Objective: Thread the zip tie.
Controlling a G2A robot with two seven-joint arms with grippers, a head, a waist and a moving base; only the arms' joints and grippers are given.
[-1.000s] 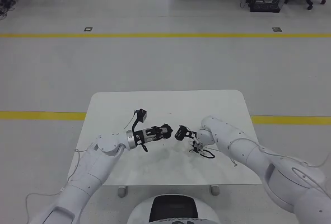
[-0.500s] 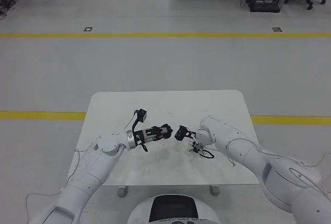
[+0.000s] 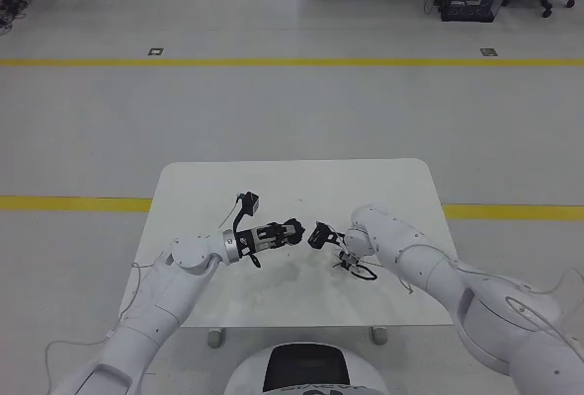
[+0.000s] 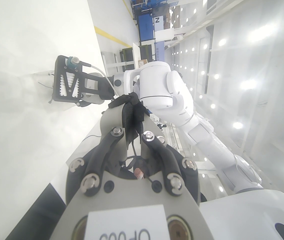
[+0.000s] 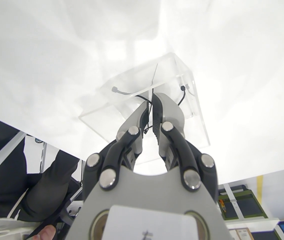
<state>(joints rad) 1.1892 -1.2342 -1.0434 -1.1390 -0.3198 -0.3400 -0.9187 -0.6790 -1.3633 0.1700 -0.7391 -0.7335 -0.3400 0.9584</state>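
Pinching the thin black zip tie (image 5: 183, 94) between tightly closed tips just over the clear block (image 5: 194, 116) on the bench (image 5: 57, 38), the right pincer (image 5: 152, 101) seems mid-threading — the tie looks partly fed through the block, not yet pulled home — while the left pincer (image 3: 296, 232), also closed, hovers beside it.

Clear glossy box (image 5: 179, 68), probably acrylic, plastic zip tie (image 5: 142, 98), smooth matt table (image 5: 57, 38)

A white rectangular table with rounded corners (image 3: 272, 183) stands on a pale grey floor (image 3: 292, 109). One yellow floor line (image 3: 272, 62) runs well beyond the table, and another (image 3: 64, 203) passes beneath it. Two small dark square floor plates (image 3: 156, 50) lie near the far line. Blue storage racks (image 4: 146, 23) stand in the room behind.
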